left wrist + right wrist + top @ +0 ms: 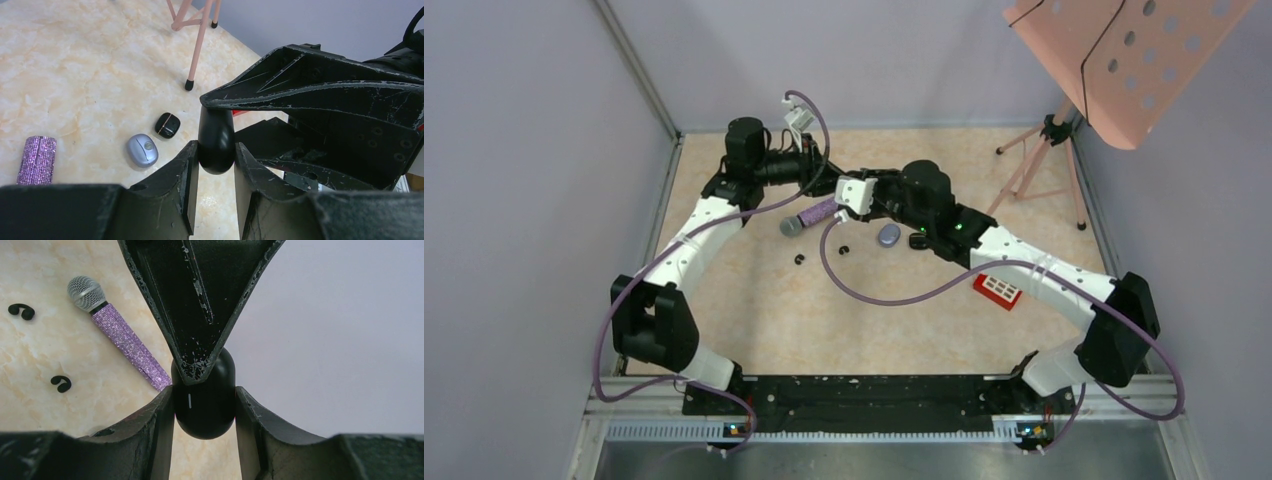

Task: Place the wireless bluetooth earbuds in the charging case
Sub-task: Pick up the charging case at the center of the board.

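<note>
Charging case (205,415): a glossy black oval with a thin white mark, held off the table (30,350) between the two arms. I read the right gripper (204,392) as narrowly parted, its jaws clamped on the case's sides. The left gripper (216,147) pinches the same case likewise. The black earbuds (61,383), small curled pieces, lie apart on the table near the purple glitter microphone (125,342).

Blk case (205,412) top hidden; mic (37,160) partly hidden; earbuds (800,260) too small for detail.
</note>
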Controlling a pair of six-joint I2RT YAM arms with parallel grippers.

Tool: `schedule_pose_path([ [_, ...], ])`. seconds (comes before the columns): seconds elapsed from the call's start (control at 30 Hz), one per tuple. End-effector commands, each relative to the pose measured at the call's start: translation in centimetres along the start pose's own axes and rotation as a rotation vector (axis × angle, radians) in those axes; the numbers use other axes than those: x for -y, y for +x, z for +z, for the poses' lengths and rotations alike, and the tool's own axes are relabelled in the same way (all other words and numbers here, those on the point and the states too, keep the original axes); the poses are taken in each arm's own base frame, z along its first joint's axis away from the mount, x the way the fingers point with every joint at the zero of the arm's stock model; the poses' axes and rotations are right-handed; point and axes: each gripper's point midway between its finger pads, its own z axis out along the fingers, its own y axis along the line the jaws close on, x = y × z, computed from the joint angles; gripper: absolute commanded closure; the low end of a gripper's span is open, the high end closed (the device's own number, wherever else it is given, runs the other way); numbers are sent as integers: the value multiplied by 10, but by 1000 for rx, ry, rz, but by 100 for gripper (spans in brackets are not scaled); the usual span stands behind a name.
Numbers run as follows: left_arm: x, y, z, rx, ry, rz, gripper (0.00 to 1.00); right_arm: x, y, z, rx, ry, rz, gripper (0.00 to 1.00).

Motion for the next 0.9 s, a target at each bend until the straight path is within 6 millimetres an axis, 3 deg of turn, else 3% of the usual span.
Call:
schedule_pose_path([
  [0.0,19,-13,4,8,107,87,91,28,-33,2,112,70,-13,65],
  [0.07,20,-15,4,14,120,103,100,27,-32,2,106,55,2,55],
  [0.2,17,-14,0,21,127,157,100,17,-16,-6,40,-89,137,26],
  [0.23,15,-13,-1,20,126,170,100,8,-10,-14,12,-168,189,19],
  [0.33,7,-8,-4,8,130,210,100,13,-6,-34,-14,-252,344,2],
  [0.57,12,15,-13,-23,180,420,100,5,-22,-65,11,-556,637,3],
  [0.77,16,22,-20,-6,166,560,100,-6,-23,-54,76,-733,734,26],
  [0.87,18,24,-21,-9,167,566,100,-11,-26,-51,108,-791,738,31],
])
